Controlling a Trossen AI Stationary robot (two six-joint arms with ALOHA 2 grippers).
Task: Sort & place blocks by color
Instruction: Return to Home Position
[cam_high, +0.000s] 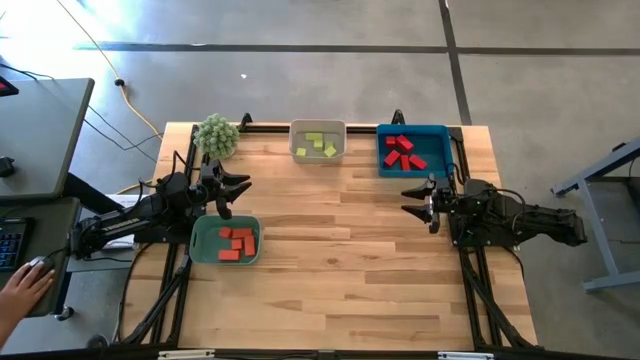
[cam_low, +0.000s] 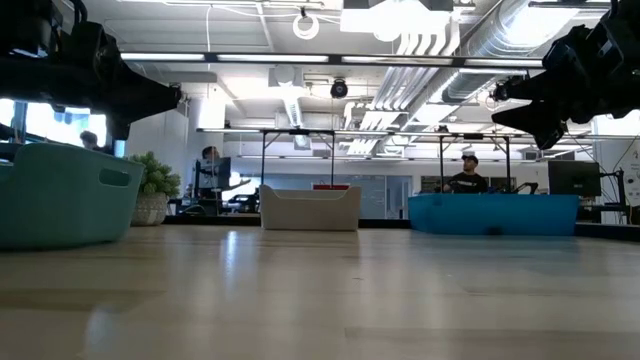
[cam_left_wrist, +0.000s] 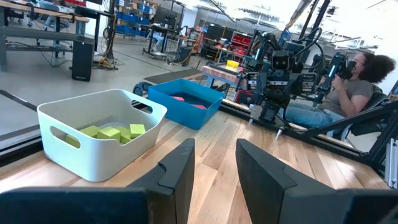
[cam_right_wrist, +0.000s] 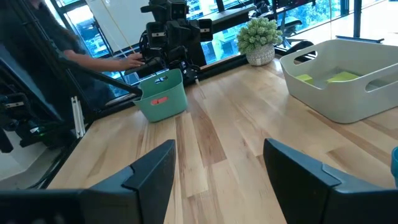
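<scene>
The blocks lie sorted in three trays. Orange ones (cam_high: 237, 243) fill the teal tray (cam_high: 200, 240) near the table's left edge. Yellow-green ones (cam_high: 320, 143) (cam_left_wrist: 112, 132) sit in the white tray (cam_high: 318, 126) at the far edge. Dark red ones (cam_high: 403, 152) rest in the blue tray (cam_high: 440, 150) beside it. My left gripper (cam_high: 238, 196) (cam_left_wrist: 214, 146) hovers slightly open just beyond the teal tray's far rim. My right gripper (cam_high: 405, 200) (cam_right_wrist: 217, 146) hangs open above bare wood, nearer than the blue tray. Both point toward the table's middle.
A fuzzy green plant (cam_high: 217, 135) stands at the far left corner. The wooden table's middle and near edge hold nothing. A person's hand (cam_high: 25, 285) rests at a desk off the table's left; another person (cam_left_wrist: 357, 81) sits beyond the right side.
</scene>
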